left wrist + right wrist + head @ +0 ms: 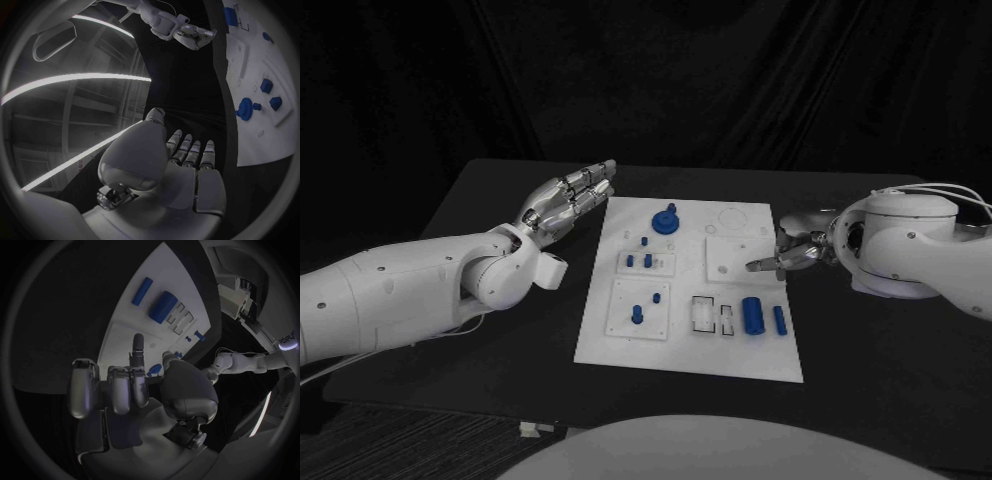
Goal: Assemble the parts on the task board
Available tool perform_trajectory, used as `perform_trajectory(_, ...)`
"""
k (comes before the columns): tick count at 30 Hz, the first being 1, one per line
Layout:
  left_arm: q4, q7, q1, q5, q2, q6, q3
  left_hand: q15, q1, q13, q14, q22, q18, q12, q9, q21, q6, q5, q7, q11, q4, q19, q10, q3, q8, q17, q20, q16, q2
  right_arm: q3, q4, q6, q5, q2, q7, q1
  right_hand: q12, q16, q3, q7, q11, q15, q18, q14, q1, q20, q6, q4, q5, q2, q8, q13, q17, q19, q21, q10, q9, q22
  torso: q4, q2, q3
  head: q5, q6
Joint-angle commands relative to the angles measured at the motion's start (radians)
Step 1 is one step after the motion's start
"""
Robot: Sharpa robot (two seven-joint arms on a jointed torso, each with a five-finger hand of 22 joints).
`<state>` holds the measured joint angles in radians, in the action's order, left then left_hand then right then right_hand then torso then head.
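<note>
You have the black table [473, 200] carrying the white task board [678, 340] at its middle, lying flat between the two arms. Your left arm [387, 290] reaches in along the board's left edge, and your right arm [920, 255] sits by its right edge.

Your left hand [567, 200] hovers beside the board's far left corner, off the plate, with its fingers [187, 150] stretched out straight and lying close side by side; it holds nothing. Your right hand [790, 250] is at the board's right edge, near the middle; most of its fingers [119, 390] are curled in toward the palm while one points out over the board, and nothing sits in its grasp.

On the board, the round blue part with a knob [666, 220] stands near the far end. The blue cylinder [753, 314] and a slimmer blue pin [779, 320] lie side by side near the right edge. Small blue pegs [640, 260] stand in the middle insert, and two more pegs [638, 313] in the nearer left insert.
</note>
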<state>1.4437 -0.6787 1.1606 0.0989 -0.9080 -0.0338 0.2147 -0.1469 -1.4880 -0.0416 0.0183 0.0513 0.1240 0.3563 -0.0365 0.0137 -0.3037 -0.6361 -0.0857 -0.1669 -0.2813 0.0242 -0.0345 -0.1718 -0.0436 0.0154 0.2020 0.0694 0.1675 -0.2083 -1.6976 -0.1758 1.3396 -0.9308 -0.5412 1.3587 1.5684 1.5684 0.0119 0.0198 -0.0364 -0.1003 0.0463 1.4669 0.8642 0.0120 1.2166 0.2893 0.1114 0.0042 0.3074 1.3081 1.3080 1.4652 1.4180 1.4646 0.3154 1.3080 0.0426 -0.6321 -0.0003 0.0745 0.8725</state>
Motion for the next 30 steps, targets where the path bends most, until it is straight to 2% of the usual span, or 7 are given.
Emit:
perform_trajectory(1, 0.002, -0.191, -0.001, 0.0, 0.0, 0.011, -0.001, -0.007, -0.01, -0.001, 0.0, 0.0, 0.003, 0.004, -0.001, 0.002, -0.001, -0.003, 0.008, -0.007, -0.001, -0.003, -0.003, 0.007, -0.005, 0.001, 0.007, 0.003, 0.002, 0.0, 0.005, -0.065, -0.014, 0.009, -0.09, -0.012, 0.002, 0.002, 0.009, 0.002, -0.003, -0.004, -0.008, 0.104, 0.007, -0.006, 0.011, -0.001, 0.005, -0.004, -0.004, 0.263, 0.263, 0.044, -0.018, 0.106, 0.002, 0.213, 0.0013, 0.001, -0.0003, -0.002, 0.0)
perform_trajectory(14, 0.003, -0.19, -0.001, 0.0, -0.001, 0.016, -0.001, -0.011, -0.011, -0.002, -0.001, 0.001, 0.0, 0.017, -0.001, 0.003, -0.001, -0.003, 0.01, -0.016, -0.001, -0.003, -0.007, 0.008, -0.005, 0.001, 0.008, 0.004, 0.002, 0.0, 0.022, -0.046, -0.024, 0.038, -0.099, -0.055, 0.002, 0.002, 0.009, -0.007, -0.012, -0.003, -0.005, 0.104, 0.015, -0.005, 0.028, -0.001, -0.011, -0.024, -0.005, 0.263, 0.263, 0.039, -0.029, 0.106, 0.024, 0.209, 0.0012, 0.0, 0.0, -0.003, 0.0)
perform_trajectory(25, 0.0, -0.182, -0.001, 0.0, 0.002, 0.019, -0.001, -0.011, -0.011, -0.002, -0.001, 0.001, 0.0, 0.018, -0.001, 0.003, -0.001, -0.003, 0.01, -0.017, -0.001, -0.003, -0.007, 0.008, -0.005, 0.001, 0.008, 0.004, 0.002, 0.0, 0.023, -0.019, -0.06, 0.051, -0.099, -0.07, 0.002, 0.002, 0.014, -0.006, -0.012, -0.002, -0.002, 0.104, 0.024, -0.004, 0.022, -0.002, -0.023, -0.03, -0.008, 0.263, 0.263, 0.034, -0.041, 0.106, 0.038, 0.205, 0.0009, 0.0, 0.0, -0.008, 0.0)
perform_trajectory(28, 0.0, -0.178, -0.002, 0.0, 0.002, 0.019, -0.001, -0.012, -0.011, -0.002, -0.001, 0.001, -0.001, 0.018, -0.002, 0.003, -0.002, -0.003, 0.009, -0.018, -0.002, -0.002, -0.007, 0.009, -0.005, 0.001, 0.008, 0.004, 0.003, 0.0, 0.027, -0.023, -0.069, 0.055, -0.099, -0.078, 0.002, 0.002, 0.02, -0.009, -0.015, -0.004, -0.002, 0.104, 0.039, -0.005, 0.019, -0.003, -0.019, -0.033, 0.005, 0.263, 0.263, 0.033, -0.043, 0.106, 0.077, 0.204, 0.0005, -0.001, 0.0002, -0.006, 0.0)
perform_trajectory(30, 0.0, -0.175, -0.002, 0.0, 0.002, 0.019, -0.001, -0.013, -0.011, -0.002, -0.001, 0.001, -0.002, 0.019, -0.002, 0.003, -0.003, -0.003, 0.008, -0.019, -0.002, -0.002, -0.008, 0.01, -0.005, 0.001, 0.008, 0.005, 0.004, 0.0, 0.03, -0.024, -0.075, 0.059, -0.1, -0.085, 0.002, 0.002, 0.022, -0.011, -0.017, -0.006, -0.001, 0.104, 0.044, -0.006, 0.005, -0.001, -0.015, -0.035, 0.018, 0.263, 0.263, 0.031, -0.046, 0.106, 0.122, 0.203, 0.0003, 0.0, 0.0002, -0.005, 0.0)
